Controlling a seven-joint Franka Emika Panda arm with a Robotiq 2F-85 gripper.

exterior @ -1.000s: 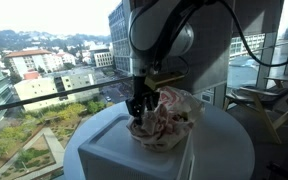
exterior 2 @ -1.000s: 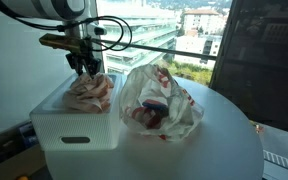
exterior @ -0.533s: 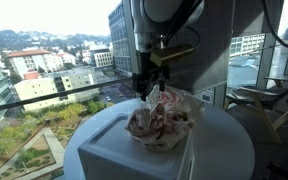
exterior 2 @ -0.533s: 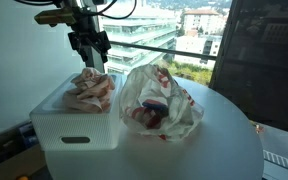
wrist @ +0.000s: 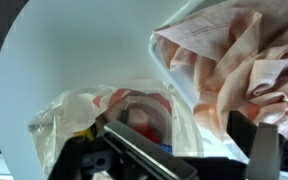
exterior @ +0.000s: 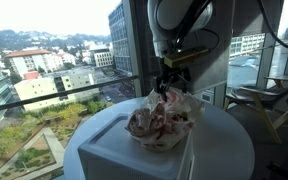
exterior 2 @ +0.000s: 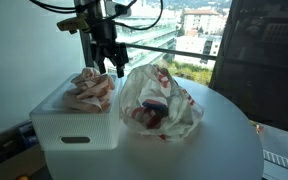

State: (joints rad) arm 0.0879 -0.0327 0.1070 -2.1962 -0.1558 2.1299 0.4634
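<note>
Lifted and swung sideways, the hand (exterior 2: 112, 62) hangs wide and empty above the white plastic box's (exterior 2: 72, 128) edge, leaving the crumpled pink-and-white cloth (exterior 2: 90, 90) released atop that box, beside the clear plastic bag (exterior 2: 162, 100).

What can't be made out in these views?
Contents of the plastic bag: in the second exterior view, the crinkled film lets only red and blue shapes through.
Inside of the white box: in both exterior views, its walls and the crumpled cloth on top hide it.
Fingertips of the gripper: in the wrist view they are dark and blurred, too close to the lens.
</note>
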